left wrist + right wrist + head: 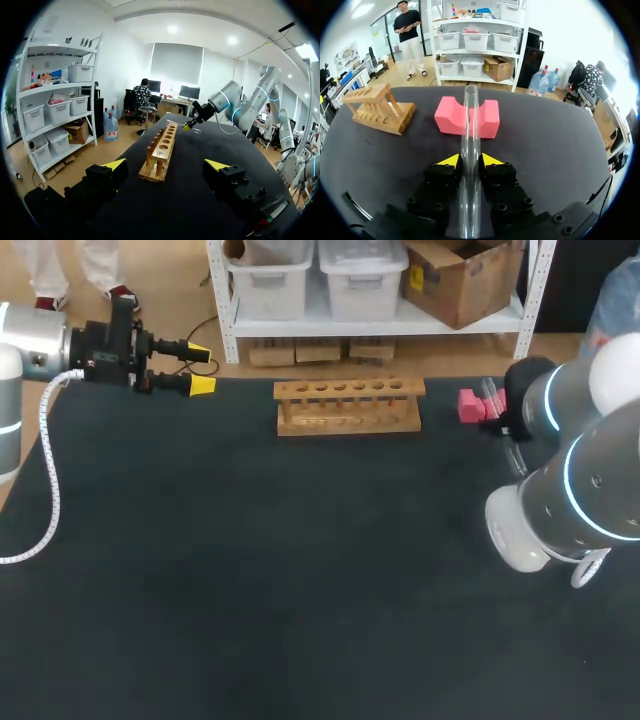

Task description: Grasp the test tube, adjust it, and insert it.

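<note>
- At the upper left of the frame in the head view, the left claw (pixel 200 370) hangs level just over the far edge of the dark bench (pixel 300 580). Its yellow-tipped fingers are spread wide with nothing between them.
- The left arm (pixel 30 350) comes in from the left edge, and a white coiled cable (pixel 50 480) droops from it down the left side of the frame.
- The wooden rack (pixel 349 405) stands at the upper middle of the head view, long side across the frame, with a row of round holes along its top bar. It is well apart from the left claw.
- In the left wrist view the wooden rack (pixel 162 150) lies ahead of the parted fingers, seen end-on.
- The right arm (pixel 570 480) fills the right edge of the head view and hides its own claw there.
- In the right wrist view the right claw (pixel 470 161) is clamped on the test tube (pixel 471 115), one yellow tip pressed to each side of the clear glass.
- The test tube runs straight out ahead of the fingers, above the bench.
- Its far end lines up with the notch in the pink foam block (pixel 451 117). I cannot tell whether it touches the block.
- The pink foam block sits to the right of the wooden rack in the head view, with a gap of bench between them.
</note>
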Available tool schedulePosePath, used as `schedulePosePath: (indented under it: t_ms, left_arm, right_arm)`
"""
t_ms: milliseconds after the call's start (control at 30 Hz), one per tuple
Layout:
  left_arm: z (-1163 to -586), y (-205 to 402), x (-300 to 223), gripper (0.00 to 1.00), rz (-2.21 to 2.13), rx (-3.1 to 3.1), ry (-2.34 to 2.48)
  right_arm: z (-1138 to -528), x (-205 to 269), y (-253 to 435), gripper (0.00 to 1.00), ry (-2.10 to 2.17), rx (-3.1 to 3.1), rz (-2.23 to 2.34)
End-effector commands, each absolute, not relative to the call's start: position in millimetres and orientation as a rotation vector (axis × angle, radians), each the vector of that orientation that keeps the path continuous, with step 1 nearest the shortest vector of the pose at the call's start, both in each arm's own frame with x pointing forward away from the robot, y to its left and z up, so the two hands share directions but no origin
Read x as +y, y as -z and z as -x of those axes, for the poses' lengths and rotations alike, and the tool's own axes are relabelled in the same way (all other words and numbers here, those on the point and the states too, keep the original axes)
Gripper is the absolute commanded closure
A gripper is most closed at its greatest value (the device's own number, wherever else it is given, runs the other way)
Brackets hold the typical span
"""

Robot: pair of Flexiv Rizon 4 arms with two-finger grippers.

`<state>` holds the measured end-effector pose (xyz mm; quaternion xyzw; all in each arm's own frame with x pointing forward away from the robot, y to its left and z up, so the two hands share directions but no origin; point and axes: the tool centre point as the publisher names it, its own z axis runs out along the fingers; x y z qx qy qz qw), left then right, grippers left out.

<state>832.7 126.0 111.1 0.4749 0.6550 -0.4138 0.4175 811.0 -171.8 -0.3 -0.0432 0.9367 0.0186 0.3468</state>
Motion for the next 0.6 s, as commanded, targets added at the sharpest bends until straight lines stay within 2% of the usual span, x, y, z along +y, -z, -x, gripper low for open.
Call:
schedulePosePath:
  t_ms: [33, 300, 600]
  left_arm:
    - [-832.5, -110.2, 126.4, 0.0, -1.191, 1.64, 1.038]
    - [-832.5, -110.2, 126.4, 0.0, -1.191, 1.64, 1.038]
    - [-832.5, -110.2, 126.4, 0.0, -1.191, 1.64, 1.038]
  right_arm:
    - [-801.9, -164.9, -15.6, 1.0, 0.008, 2.429, 0.085]
    - [-789.0, -141.7, -51.8, 1.0, 0.028, 2.423, 0.039]
    - [-773.2, -92.0, -89.2, 1.0, 0.024, 2.42, 0.026]
